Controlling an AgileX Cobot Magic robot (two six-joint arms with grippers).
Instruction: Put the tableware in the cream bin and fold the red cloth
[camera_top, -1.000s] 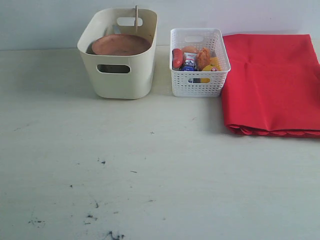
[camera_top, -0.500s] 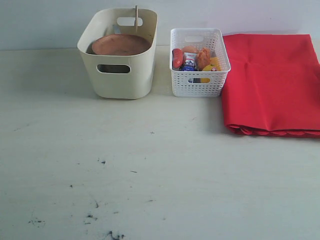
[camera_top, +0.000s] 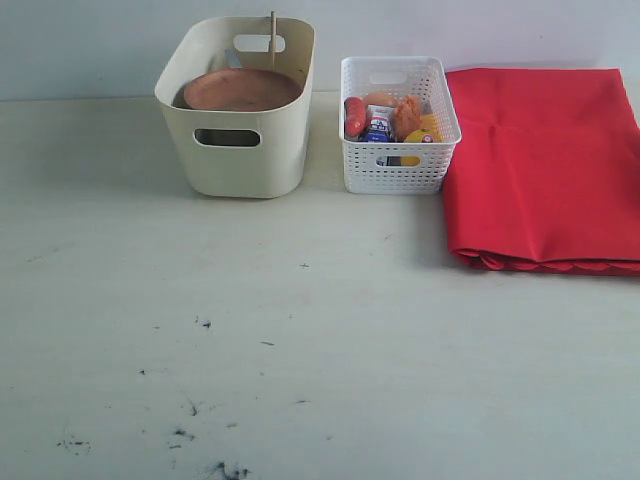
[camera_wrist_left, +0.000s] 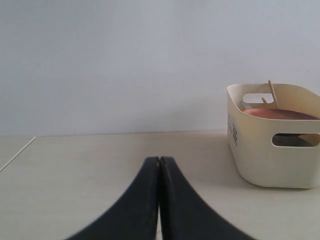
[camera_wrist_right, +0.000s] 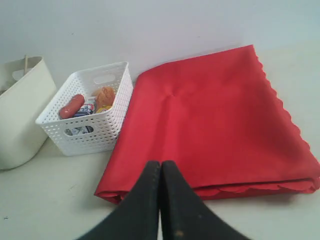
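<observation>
Just beside plastic lattice basket (camera_top: 398, 172), scallop-edged red cloth (camera_top: 545, 165).

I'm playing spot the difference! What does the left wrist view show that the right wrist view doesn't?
Only the left wrist view shows the brown plate lying inside the cream bin, plus the shut left hand. Only the right wrist view shows the folded red cloth, the white basket of food and the shut right hand. Both show the cream bin, a wooden stick poking up from it, and the pale table.
</observation>
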